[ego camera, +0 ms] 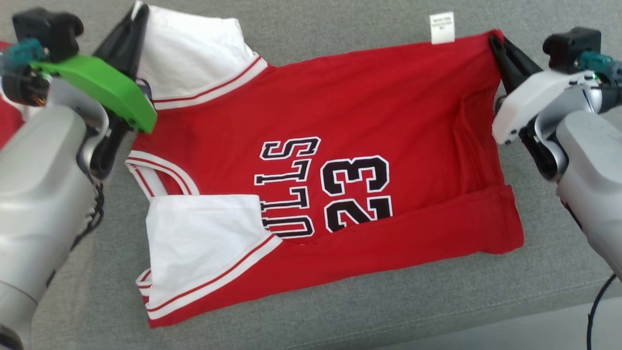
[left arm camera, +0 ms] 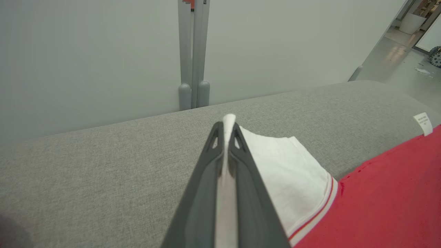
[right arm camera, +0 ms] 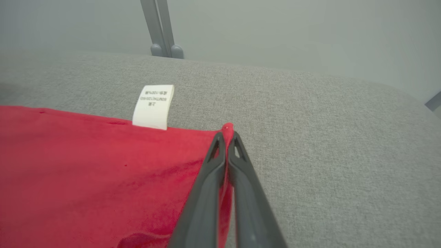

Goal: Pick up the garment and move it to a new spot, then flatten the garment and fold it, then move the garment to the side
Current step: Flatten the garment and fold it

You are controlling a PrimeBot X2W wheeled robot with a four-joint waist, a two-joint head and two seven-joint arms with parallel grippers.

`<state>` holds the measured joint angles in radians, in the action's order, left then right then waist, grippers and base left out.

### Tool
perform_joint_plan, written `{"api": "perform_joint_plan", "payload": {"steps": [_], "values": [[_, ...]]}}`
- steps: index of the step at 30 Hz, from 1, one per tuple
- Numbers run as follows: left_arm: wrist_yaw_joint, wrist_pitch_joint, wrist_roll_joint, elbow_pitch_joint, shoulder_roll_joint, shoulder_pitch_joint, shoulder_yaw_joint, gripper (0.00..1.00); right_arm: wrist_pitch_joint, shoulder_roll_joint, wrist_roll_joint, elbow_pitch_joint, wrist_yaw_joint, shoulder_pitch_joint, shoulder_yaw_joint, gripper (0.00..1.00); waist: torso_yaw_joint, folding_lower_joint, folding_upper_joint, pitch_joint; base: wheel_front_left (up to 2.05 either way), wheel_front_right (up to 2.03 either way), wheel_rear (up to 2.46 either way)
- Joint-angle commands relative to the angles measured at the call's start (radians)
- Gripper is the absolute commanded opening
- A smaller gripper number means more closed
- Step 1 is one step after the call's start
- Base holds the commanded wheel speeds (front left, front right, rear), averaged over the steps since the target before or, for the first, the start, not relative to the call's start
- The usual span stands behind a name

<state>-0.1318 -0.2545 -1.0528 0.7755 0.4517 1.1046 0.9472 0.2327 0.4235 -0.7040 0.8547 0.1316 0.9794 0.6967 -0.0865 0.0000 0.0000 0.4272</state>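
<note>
Grey cushion [ego camera: 340, 311] spans the frame; jersey [ego camera: 388, 121] lies mid-frame, partly folded. Upper left, the left gripper [left arm camera: 227, 129] pinches its white edge; upper right, the right gripper [right arm camera: 226, 136] pinches its red corner. Such thin bites could slip if pulled unevenly, rumpling it.

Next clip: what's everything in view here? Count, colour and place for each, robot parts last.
jersey: 1, red with white sleeves and black lettering, lying on the cushion
label: 1, white, on the jersey's far edge
red cloth: 1, red, head view's far left edge, behind the left arm
cushion: 1, grey, under the jersey
partition: 1, pale grey, behind the cushion
posts: 2, grey, against the partition
left fingers: 2, dark, shut on a white sleeve
right fingers: 2, dark, shut on the jersey's red corner
left arm: 1, grey, green wrist cover
right arm: 1, grey, white wrist cover
</note>
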Motion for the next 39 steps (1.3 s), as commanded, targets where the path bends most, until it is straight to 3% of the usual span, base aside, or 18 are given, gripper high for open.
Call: {"api": "perform_joint_plan", "payload": {"steps": [1, 8, 14, 22, 27, 28, 29, 30, 31, 32, 33, 34, 39], "values": [[0.003, -0.007, 0.001, -0.024, 0.005, -0.041, -0.006, 0.00, 0.014, 0.011, -0.003, 0.000, -0.002, -0.032, 0.003, 0.00, 0.039, 0.0000, 0.0000, -0.045, 0.00, 0.00, 0.00], [0.031, -0.010, 0.071, -0.221, 0.012, -0.257, -0.149, 0.00, 0.033, 0.049, 0.021, -0.045, -0.002, -0.141, -0.027, 0.00, 0.067, 0.0000, 0.0000, -0.094, 0.00, 0.00, 0.00], [0.081, -0.010, 0.164, -0.389, -0.009, -0.486, -0.293, 0.00, 0.033, 0.069, 0.086, -0.146, -0.002, -0.264, -0.155, 0.00, 0.079, 0.0000, 0.0000, -0.114, 0.00, 0.00, 0.00], [0.116, -0.011, 0.238, -0.521, -0.071, -0.752, -0.416, 0.00, 0.033, 0.036, 0.154, -0.279, -0.002, -0.459, -0.331, 0.00, 0.088, 0.0000, 0.0000, -0.133, 0.00, 0.00, 0.00], [0.104, -0.011, 0.272, -0.518, -0.117, -0.862, -0.447, 0.00, 0.033, -0.004, 0.183, -0.350, -0.002, -0.593, -0.404, 0.00, 0.089, 0.0000, 0.0000, -0.149, 0.00, 0.00, 0.00], [0.100, -0.011, 0.278, -0.517, -0.128, -0.875, -0.457, 0.00, 0.033, -0.011, 0.187, -0.364, -0.002, -0.614, -0.420, 0.04, 0.088, 0.0000, 0.0000, -0.151, 0.00, 0.00, 0.00], [0.097, -0.011, 0.286, -0.513, -0.134, -0.887, -0.464, 0.00, 0.033, -0.019, 0.191, -0.375, -0.002, -0.630, -0.431, 0.30, 0.086, 0.0000, 0.0000, -0.154, 0.00, 0.00, 0.00], [0.096, -0.011, 0.286, -0.509, -0.145, -0.902, -0.474, 0.18, 0.033, -0.027, 0.197, -0.388, -0.002, -0.651, -0.442, 0.60, 0.085, 0.0000, 0.0000, -0.158, 0.00, 0.00, 0.00], [0.093, -0.011, 0.290, -0.508, -0.152, -0.911, -0.486, 0.35, 0.033, -0.032, 0.202, -0.400, -0.002, -0.668, -0.451, 0.84, 0.084, 0.0000, 0.0000, -0.160, 0.00, 0.00, 0.00], [0.093, -0.011, 0.301, -0.511, -0.159, -0.918, -0.505, 0.50, 0.033, -0.038, 0.204, -0.413, -0.002, -0.686, -0.459, 0.97, 0.082, 0.0000, 0.0000, -0.164, 0.00, 0.00, 0.00], [0.092, -0.011, 0.307, -0.515, -0.167, -0.923, -0.519, 0.89, 0.033, -0.042, 0.203, -0.424, -0.002, -0.700, -0.468, 1.00, 0.082, 0.0000, 0.0000, -0.166, 0.00, 0.00, 0.00], [0.089, -0.011, 0.323, -0.523, -0.179, -0.931, -0.534, 1.00, 0.033, -0.043, 0.203, -0.440, -0.002, -0.714, -0.479, 1.00, 0.082, 0.0000, 0.0000, -0.169, 0.00, 0.00, 0.00], [0.078, -0.010, 0.409, -0.555, -0.207, -0.938, -0.602, 1.00, 0.033, -0.042, 0.205, -0.518, -0.001, -0.764, -0.509, 1.00, 0.084, 0.0000, 0.0000, -0.183, 0.00, 0.00, 0.00]]}}
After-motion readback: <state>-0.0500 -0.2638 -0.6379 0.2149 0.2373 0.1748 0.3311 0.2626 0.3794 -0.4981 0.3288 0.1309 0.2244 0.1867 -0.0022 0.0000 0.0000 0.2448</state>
